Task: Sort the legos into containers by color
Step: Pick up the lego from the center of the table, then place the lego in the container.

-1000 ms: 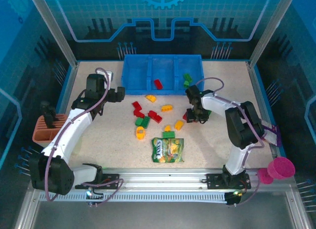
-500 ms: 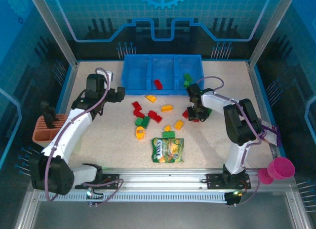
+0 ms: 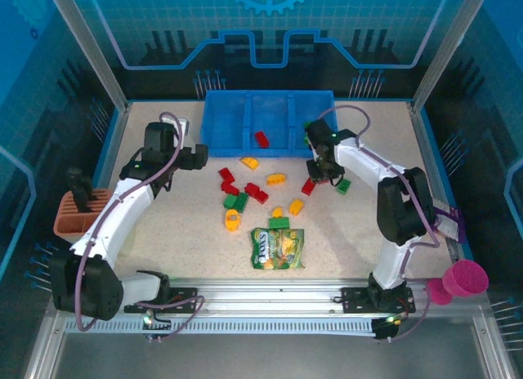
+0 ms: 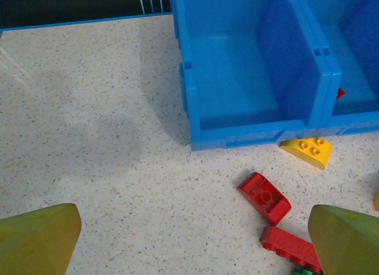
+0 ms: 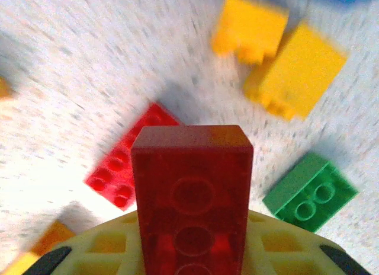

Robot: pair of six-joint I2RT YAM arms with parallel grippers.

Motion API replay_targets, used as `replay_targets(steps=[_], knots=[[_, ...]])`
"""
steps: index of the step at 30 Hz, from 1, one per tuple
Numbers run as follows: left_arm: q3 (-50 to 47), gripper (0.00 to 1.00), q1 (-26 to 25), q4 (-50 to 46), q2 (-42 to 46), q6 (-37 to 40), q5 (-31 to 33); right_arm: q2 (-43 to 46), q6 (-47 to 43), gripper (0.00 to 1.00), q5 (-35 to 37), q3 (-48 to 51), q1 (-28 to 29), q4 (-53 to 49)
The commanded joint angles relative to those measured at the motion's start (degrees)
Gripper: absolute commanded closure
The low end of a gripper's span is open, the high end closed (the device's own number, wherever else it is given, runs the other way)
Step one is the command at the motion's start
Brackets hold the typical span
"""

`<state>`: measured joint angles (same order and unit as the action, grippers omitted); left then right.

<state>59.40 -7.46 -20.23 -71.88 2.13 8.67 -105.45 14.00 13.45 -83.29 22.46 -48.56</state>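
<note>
The right claw (image 3: 320, 168) is pinching a red brick (image 5: 191, 192) clear of the bench (image 3: 180, 224), probably bound for the tray (image 3: 270, 97) bin already holding red; the left claw (image 3: 198, 156) hangs spread wide.

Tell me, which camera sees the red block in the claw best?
Right wrist: the red block sits close and sharp in the right claw. From the top, that claw mostly hides it. The left wrist camera faces the tray.
</note>
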Motion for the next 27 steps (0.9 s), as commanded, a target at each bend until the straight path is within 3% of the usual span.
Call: replay_targets(steps=[1,9,17,27], knots=[[0.7,0.01,-0.3,0.4,-0.6,1.4,-1.7,0.2,-4.0,0.69,0.6,-7.1,1.9,-1.8],[1.7,0.00,-0.4,0.0,-1.2,1.1,-2.0,-17.2,-10.1,0.68,-1.7,-34.8,5.6,-2.6],[0.8,0.01,-0.3,0.2,-1.1,-0.4,-3.4,-34.2,-12.7,0.66,-3.8,-58.1,5.5,-3.8],[0.5,0.01,-0.4,0.7,-0.6,-0.7,-3.5,-42.1,-13.5,0.57,-6.0,-63.7,4.6,0.1]])
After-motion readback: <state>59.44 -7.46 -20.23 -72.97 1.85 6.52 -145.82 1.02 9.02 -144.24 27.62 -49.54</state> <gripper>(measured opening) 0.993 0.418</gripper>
